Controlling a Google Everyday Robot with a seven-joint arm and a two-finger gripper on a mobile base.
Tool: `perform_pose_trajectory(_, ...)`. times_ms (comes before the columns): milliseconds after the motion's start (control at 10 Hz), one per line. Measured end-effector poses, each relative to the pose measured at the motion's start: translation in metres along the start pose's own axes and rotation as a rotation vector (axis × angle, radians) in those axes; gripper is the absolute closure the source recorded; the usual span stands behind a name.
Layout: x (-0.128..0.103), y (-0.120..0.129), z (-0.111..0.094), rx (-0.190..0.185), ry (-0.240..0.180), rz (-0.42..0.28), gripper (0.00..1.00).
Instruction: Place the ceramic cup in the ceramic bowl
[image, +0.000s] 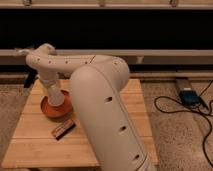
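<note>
The orange ceramic bowl with its reddish-brown rim sits on the left part of the wooden table. My arm reaches across from the right and bends down over the bowl. The gripper is at the arm's lower end, right above the inside of the bowl. A white tapered shape sits there in the bowl, and I cannot tell whether it is the ceramic cup or part of the gripper. The arm hides the bowl's right side.
A dark brown rectangular bar lies on the table just in front of the bowl. A blue-grey box with black cables lies on the floor at the right. A dark wall with rails runs behind the table.
</note>
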Motion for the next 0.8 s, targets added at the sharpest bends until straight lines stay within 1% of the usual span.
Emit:
perform_pose_trajectory(300,0.003,-0.004,0.002,-0.017,0.005,-0.007,0.2)
perform_pose_trajectory(500,0.005,0.001,0.004,-0.029,0.005,-0.013,0.2)
perform_pose_trajectory(700,0.013,0.002,0.002,-0.056,-0.022,0.004,0.2)
perform_pose_trajectory(800,0.015,0.0,0.001,-0.06,-0.03,0.011,0.2)
